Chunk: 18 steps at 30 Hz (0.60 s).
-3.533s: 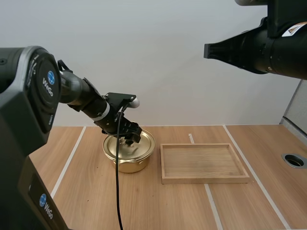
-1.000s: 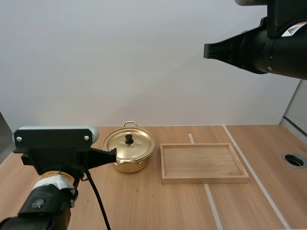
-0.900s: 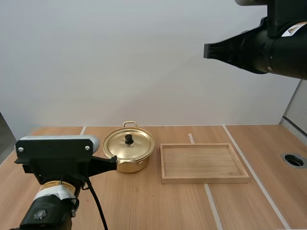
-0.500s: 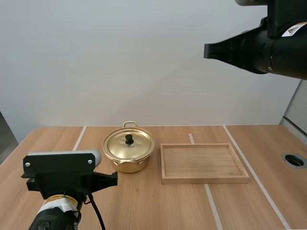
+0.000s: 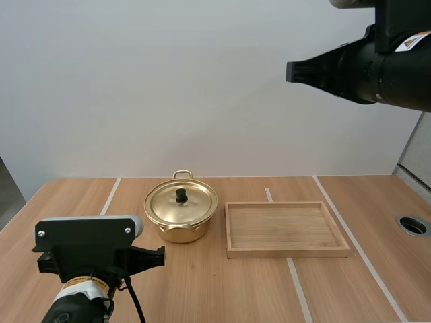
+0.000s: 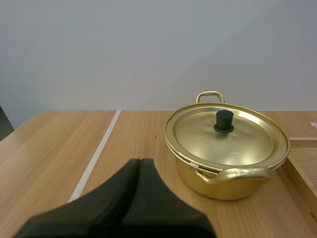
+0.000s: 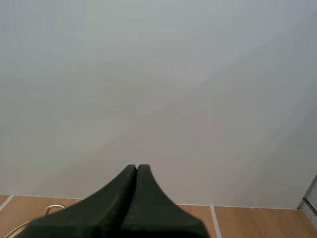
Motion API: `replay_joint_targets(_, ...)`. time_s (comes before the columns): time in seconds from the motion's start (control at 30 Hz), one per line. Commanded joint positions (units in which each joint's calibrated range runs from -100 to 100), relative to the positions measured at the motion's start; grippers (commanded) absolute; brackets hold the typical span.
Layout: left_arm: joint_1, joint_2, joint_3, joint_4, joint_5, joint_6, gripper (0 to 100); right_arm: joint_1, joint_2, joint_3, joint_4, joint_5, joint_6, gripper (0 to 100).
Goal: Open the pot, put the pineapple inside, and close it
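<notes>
Frankly, with my left gripper (image 6: 140,160) and right gripper (image 7: 136,167) both pressed together, I could shove the pot (image 5: 180,215) by its lid knob (image 6: 224,120) instead of gripping it

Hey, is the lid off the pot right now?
No, the lid sits flat on the pot, closing it, with its knob pointing up.

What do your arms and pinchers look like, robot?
My left arm is black, with a white band marked in yellow. My right arm is black and rounded, with a white sticker. My left gripper and right gripper each have two smooth black fingers that narrow to a wedge.
</notes>
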Motion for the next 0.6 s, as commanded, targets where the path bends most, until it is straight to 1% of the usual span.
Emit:
replay_joint_targets(0.0,-0.03,-0.4,0.1,0.1,-0.4,0.3,0,-0.2,-0.7,0.2,-0.3,-0.8,0.1,0)
replay_joint_targets(0.23,-0.03,-0.4,0.1,0.1,-0.4,0.3,0,-0.2,-0.7,0.2,-0.5,-1.1,0.1,0)
replay_joint_targets(0.3,-0.03,-0.4,0.1,0.1,-0.4,0.3,0,-0.2,-1.1,1.5,-5.4,-8.7,-1.2,0)
replay_joint_targets(0.33,-0.03,-0.4,0.1,0.1,-0.4,0.3,0,-0.2,-1.5,1.9,-6.2,-9.8,-1.1,0)
replay_joint_targets(0.4,-0.03,-0.4,0.1,0.1,-0.4,0.3,0,0.0,-3.9,6.2,-6.9,-10.8,-1.0,0)
replay_joint_targets(0.47,-0.03,-0.4,0.1,0.1,-0.4,0.3,0,0.7,-7.3,12.6,-5.5,-14.0,0.7,0)
replay_joint_targets(0.57,-0.03,-0.4,0.1,0.1,-0.4,0.3,0,2.1,-13.6,25.9,-5.8,-22.9,1.4,0)
